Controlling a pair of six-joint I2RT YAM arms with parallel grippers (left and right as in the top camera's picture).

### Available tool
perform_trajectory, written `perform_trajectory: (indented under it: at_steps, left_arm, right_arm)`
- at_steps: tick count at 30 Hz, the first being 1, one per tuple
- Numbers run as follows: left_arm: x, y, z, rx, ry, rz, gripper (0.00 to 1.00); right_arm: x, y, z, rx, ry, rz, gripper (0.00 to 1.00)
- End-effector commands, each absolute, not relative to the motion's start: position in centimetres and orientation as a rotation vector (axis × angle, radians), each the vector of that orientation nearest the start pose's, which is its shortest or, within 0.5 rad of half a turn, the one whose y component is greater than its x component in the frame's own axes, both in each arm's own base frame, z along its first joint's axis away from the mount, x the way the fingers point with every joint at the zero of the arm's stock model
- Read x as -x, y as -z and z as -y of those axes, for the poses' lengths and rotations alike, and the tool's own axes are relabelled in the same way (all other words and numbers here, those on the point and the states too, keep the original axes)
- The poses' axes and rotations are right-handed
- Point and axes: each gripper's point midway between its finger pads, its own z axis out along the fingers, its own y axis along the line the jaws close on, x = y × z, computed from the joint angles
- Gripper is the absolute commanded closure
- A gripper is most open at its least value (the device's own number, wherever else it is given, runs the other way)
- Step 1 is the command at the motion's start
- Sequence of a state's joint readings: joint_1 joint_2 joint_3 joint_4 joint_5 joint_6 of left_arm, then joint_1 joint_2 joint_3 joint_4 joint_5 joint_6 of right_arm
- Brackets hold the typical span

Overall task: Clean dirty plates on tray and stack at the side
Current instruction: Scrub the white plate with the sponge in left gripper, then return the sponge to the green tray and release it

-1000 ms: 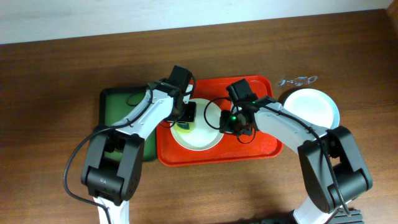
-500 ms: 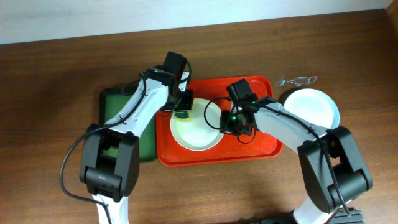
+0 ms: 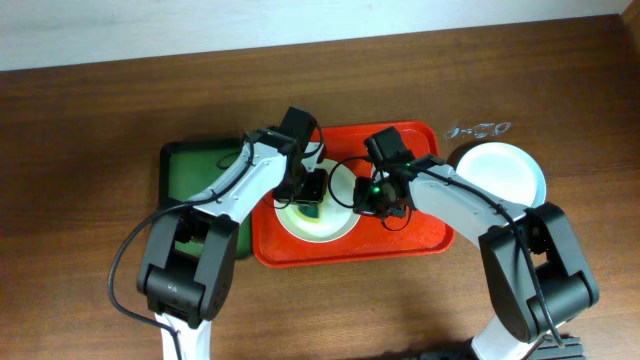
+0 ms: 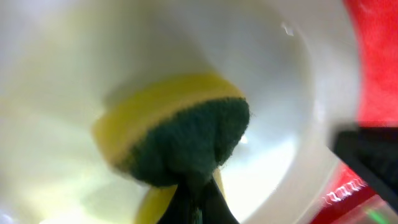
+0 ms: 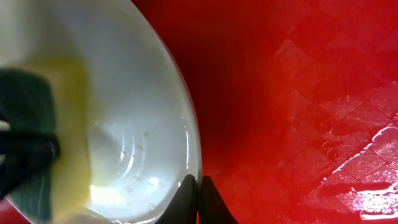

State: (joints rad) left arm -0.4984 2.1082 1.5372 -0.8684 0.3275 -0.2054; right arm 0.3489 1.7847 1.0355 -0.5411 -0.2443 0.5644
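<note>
A cream-white plate point(image 3: 322, 222) lies on the red-orange tray point(image 3: 420, 235). My left gripper point(image 3: 311, 195) is shut on a yellow and green sponge point(image 4: 180, 134) and presses it onto the inside of the plate point(image 4: 273, 81). My right gripper point(image 3: 364, 196) is shut on the plate's right rim point(image 5: 186, 134); its fingertips point(image 5: 198, 190) pinch the edge over the tray point(image 5: 298, 93). The sponge also shows in the right wrist view point(image 5: 37, 149). A pale mint-rimmed plate point(image 3: 497, 175) lies on the table to the right of the tray; whether another plate lies under it cannot be told.
A dark green tray point(image 3: 195, 175) lies against the red tray's left side, partly under my left arm. A small clear plastic scrap point(image 3: 478, 129) lies on the wooden table behind the plate on the right.
My left gripper swung with the sponge to the plate's upper left edge, then came back right and down onto the plate's middle. My right gripper stayed on the rim.
</note>
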Motion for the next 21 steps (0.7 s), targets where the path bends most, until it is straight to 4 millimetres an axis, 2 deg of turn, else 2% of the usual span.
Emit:
perform_trajectory:
  at_steps: [1, 4, 5, 6, 10, 13, 16, 21]
  left_arm:
    - [-36.7, -7.0, 26.3, -0.491, 0.730, -2.953, 1.00]
    - [-39.2, -9.9, 22.3, -0.378, 0.571, -2.929, 1.00]
    - [-39.7, -10.7, 20.6, -0.335, 0.496, -2.929, 1.00]
    - [-40.4, -11.6, 17.8, -0.273, 0.369, -2.924, 1.00]
    - [-41.3, -12.1, 11.3, -0.122, 0.099, -2.932, 1.00]
    - [-40.9, -11.7, 7.0, 0.012, -0.055, -2.973, 1.00]
    - [-41.1, -11.8, 4.4, 0.108, -0.124, -2.968, 1.00]
    - [-40.8, -10.9, 2.7, 0.163, -0.142, -2.984, 1.00]
  right_arm:
    - [-32.7, -1.9, -16.3, -0.236, -0.495, -2.935, 0.96]
    - [-32.6, -1.8, -16.3, -0.237, -0.494, -2.935, 0.96]
    - [-32.6, -1.8, -16.3, -0.237, -0.494, -2.935, 0.96]
    - [-32.7, -1.9, -16.3, -0.236, -0.494, -2.934, 0.96]
    - [-32.8, -1.9, -16.4, -0.235, -0.498, -2.926, 0.95]
    - [-32.9, -1.9, -16.4, -0.234, -0.500, -2.924, 0.95]
    - [-32.9, -1.9, -16.4, -0.234, -0.499, -2.924, 0.95]
    - [-32.9, -1.9, -16.4, -0.234, -0.499, -2.924, 0.95]
